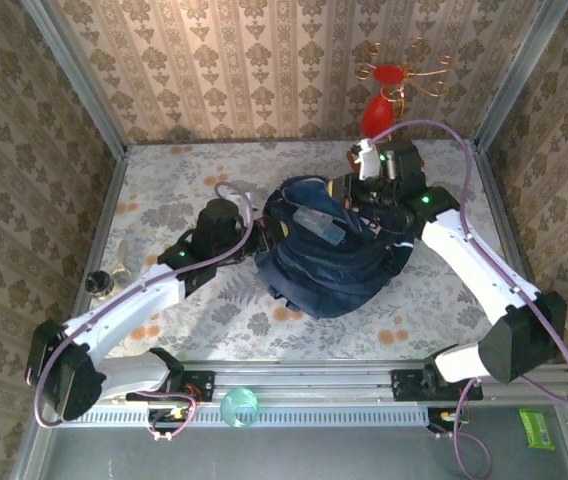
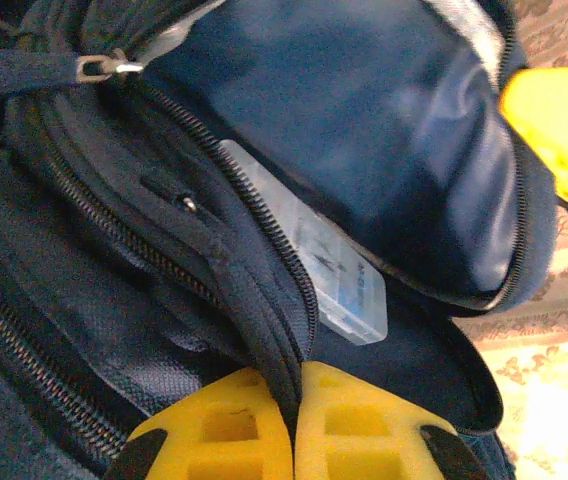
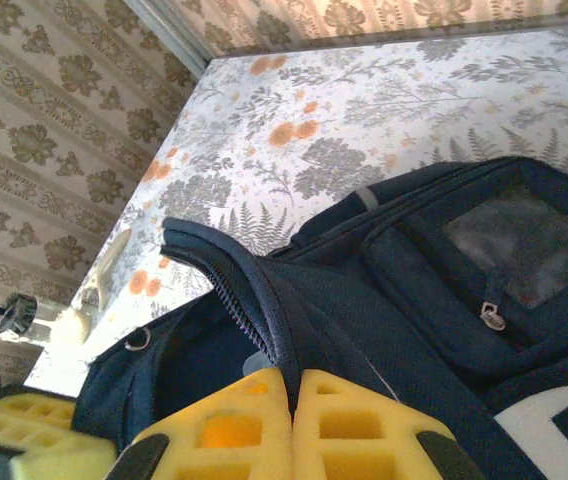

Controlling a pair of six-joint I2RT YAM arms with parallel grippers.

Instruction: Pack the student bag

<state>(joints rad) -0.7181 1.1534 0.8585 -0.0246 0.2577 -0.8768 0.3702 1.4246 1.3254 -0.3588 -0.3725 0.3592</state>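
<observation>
Floral table | left fingers clamped on student bag zipper edge | right fingers clamped on its opening rim

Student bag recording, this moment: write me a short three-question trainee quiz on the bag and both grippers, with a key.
1. True or false: the left gripper hangs open above the student bag.
2. What does the right gripper pinch? A) the zip-lined edge of the bag's opening B) a black shoulder strap C) nothing
3. In the left wrist view, what lies inside the open compartment?
Key: 1 false, it is shut on the bag's zip edge; 2 A; 3 a clear plastic case.
</observation>
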